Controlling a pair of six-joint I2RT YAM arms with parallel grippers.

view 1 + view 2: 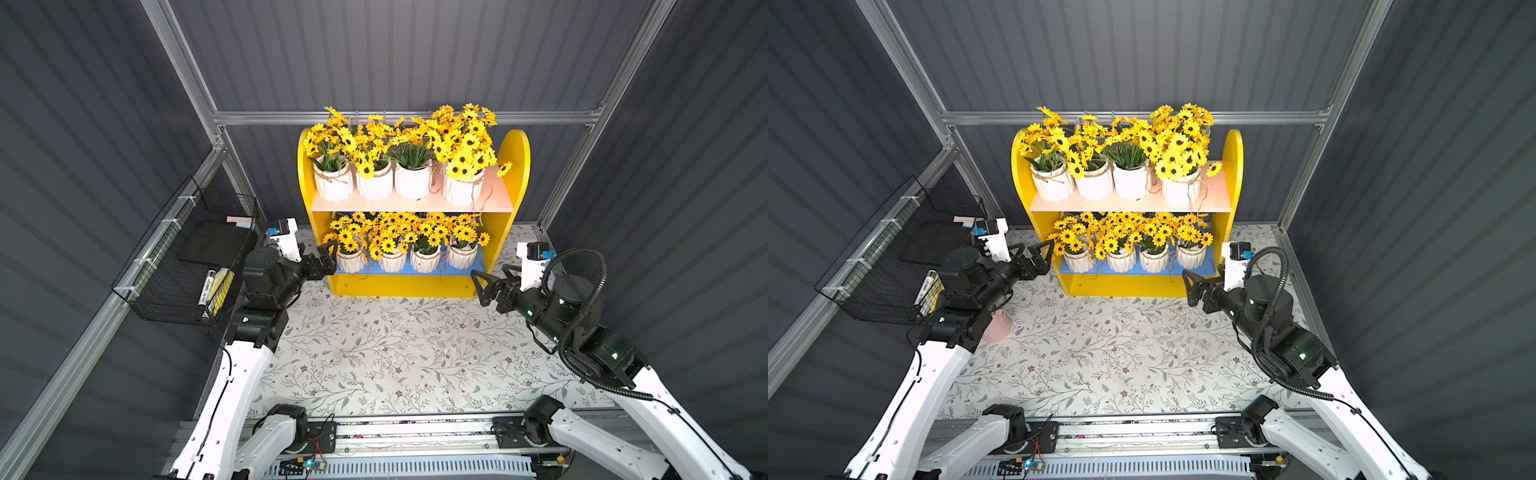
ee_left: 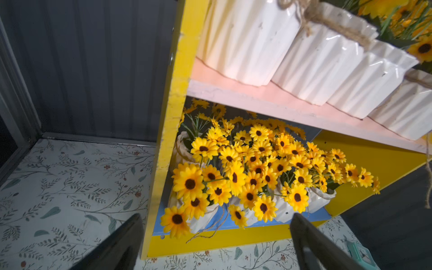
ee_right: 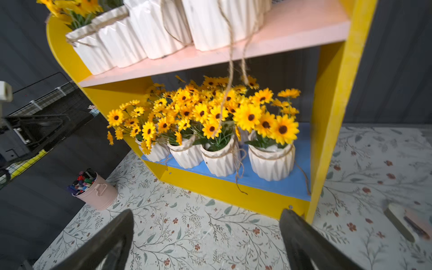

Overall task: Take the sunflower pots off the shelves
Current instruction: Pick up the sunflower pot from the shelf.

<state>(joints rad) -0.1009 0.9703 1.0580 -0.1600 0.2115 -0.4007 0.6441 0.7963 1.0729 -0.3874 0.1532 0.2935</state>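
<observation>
sunflower pots (image 1: 424, 262) half under blooms; left end effector (image 1: 331, 257), right end effector (image 1: 478, 287) spread

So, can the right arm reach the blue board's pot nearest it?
Probably yes: the right gripper is open, facing that pot from the front; only loose twine hangs nearby, and the side panel stands close.

Tabletop (image 1: 395, 345) at lower centre open. Shelves (image 1: 399, 286): four sunflower pots (image 1: 424, 261) per tier, side by side; lower blooms fill the gap under the pink board (image 1: 411, 203). Side panels (image 1: 305, 187) close both ends.
</observation>
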